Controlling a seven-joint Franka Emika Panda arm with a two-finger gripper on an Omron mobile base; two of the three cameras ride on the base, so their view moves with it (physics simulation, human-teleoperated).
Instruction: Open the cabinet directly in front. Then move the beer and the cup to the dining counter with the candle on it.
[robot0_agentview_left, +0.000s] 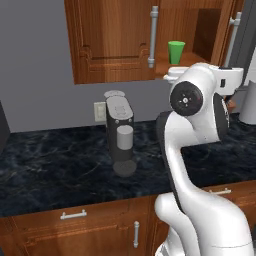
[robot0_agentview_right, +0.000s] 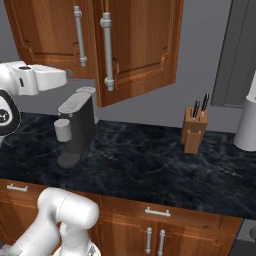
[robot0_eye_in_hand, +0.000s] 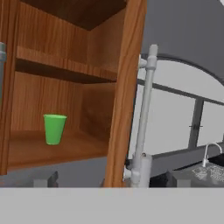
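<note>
One door of the cabinet (robot0_agentview_right: 137, 47) is swung open and the gripper (robot0_eye_in_hand: 105, 180) stands wide and empty near its handle (robot0_eye_in_hand: 143, 118), while the cup (robot0_eye_in_hand: 54, 128) waits on the lower shelf, not yet moved

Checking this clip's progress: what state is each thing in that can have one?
Reddish-brown wooden wall cabinet: right door swung open, left door shut.
Bright green tapered cup: upright on the cabinet's bottom shelf, not held.
Two-finger gripper: open, empty, by the open door's silver bar handle.
Dark coffee machine: upright on the black counter.
</note>
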